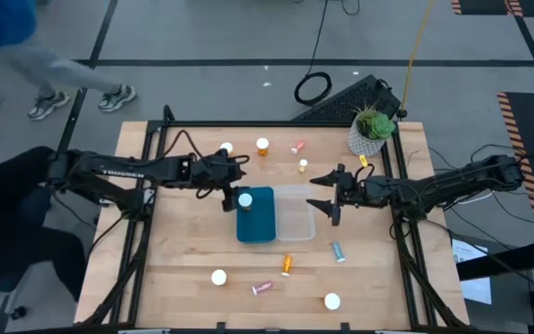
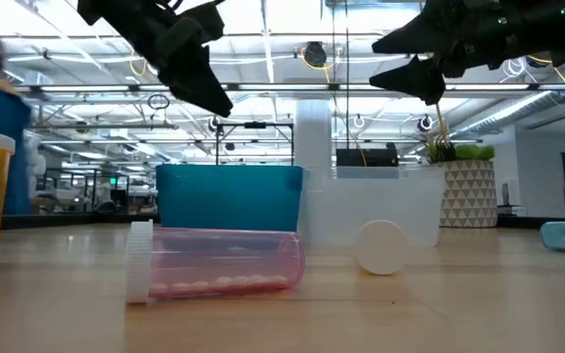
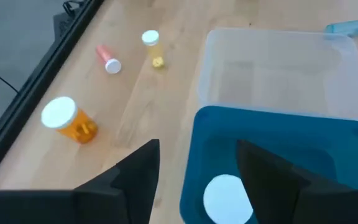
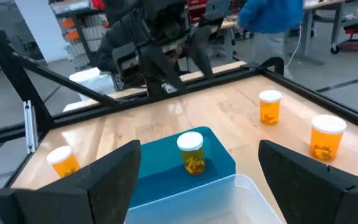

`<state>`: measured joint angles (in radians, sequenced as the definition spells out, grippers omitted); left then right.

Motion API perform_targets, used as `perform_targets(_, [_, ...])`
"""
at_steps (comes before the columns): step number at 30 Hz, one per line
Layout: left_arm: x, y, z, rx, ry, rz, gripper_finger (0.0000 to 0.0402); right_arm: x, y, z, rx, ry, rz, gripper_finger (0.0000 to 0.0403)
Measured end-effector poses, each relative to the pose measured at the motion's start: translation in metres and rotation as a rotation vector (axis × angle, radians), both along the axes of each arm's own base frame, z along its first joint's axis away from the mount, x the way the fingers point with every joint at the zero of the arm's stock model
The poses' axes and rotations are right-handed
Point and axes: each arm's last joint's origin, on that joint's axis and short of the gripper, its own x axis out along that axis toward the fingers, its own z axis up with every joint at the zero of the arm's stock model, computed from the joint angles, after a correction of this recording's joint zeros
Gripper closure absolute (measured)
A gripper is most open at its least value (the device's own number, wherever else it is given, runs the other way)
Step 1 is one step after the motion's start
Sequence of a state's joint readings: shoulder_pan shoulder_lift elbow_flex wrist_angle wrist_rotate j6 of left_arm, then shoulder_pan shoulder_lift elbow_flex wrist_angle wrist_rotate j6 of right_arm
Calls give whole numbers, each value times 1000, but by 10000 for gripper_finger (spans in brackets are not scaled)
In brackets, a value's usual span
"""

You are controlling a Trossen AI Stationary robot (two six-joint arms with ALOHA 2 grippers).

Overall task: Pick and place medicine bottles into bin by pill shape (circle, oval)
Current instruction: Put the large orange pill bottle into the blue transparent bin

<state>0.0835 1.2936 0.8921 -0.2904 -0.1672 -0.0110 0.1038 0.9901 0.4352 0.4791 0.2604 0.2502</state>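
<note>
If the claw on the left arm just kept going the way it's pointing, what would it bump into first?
Most likely the white-capped bottle standing in the blue bin. The left gripper, fingers open, points down over that bin's corner, with the cap between them. How high it hangs is unclear.

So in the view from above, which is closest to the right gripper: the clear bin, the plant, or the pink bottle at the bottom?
From the right gripper:
1. Clear bin, right beside it, toward the table's middle.
2. Plant, at the far right corner.
3. Pink bottle, near the front edge.
</note>
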Motion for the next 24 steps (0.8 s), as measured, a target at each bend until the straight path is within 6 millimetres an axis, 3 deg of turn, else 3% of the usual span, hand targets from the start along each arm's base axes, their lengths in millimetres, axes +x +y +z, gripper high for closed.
perform_targets(16, [-5, 33, 1, 28, 5, 78, 192, 5, 0, 1, 62, 45, -46, 85])
perform_targets(24, [-7, 36, -1, 32, 26, 84, 192, 43, -23, 7, -55, 150, -146, 85])
